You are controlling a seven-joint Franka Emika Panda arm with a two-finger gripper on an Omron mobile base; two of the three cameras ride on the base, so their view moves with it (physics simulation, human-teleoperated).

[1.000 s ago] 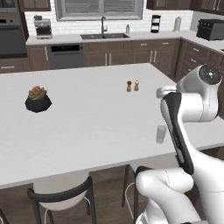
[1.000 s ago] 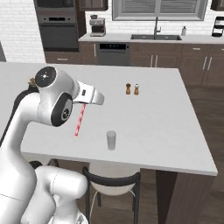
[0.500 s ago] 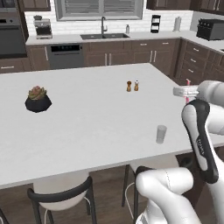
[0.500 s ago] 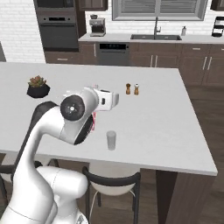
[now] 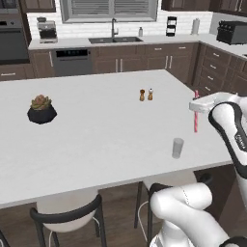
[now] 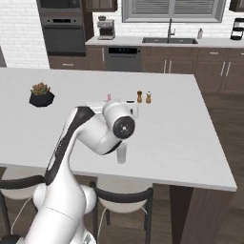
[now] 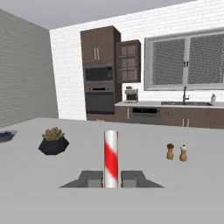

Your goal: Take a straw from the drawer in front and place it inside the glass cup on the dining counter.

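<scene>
Kitchen scene with a big white dining counter [image 5: 96, 140] running across the foreground; two stools tucked under its near edge. Nearest the front edge stands the glass cup [image 5: 178, 147], upright, on the counter's near right part in the left base view; in the right base view the cup [image 6: 122, 155] is partly hidden behind the arm's wrist. Just beyond and to the right of the cup the gripper [image 5: 196, 105] hangs above the counter, pinched tight on the straw [image 5: 196, 113]. Straw is upright, long axis vertical: top end pokes above the fingers, lower end hangs down toward the counter, clear of the surface. Straw is beside the cup, apart from it, not inside. In the hand view the straw [image 7: 111, 158] stands vertical between the two dark fingertips [image 7: 90, 178], red and white stripes showing. Farther back, mid counter, salt and pepper shakers [image 5: 146, 94] stand side by side. Far left on the counter sits a small plant in a black pot [image 5: 41, 109]. Beyond the counter: dark cabinets, sink [image 5: 115, 40] under the window, oven [image 6: 63, 33], coffee maker [image 6: 106, 28].
</scene>
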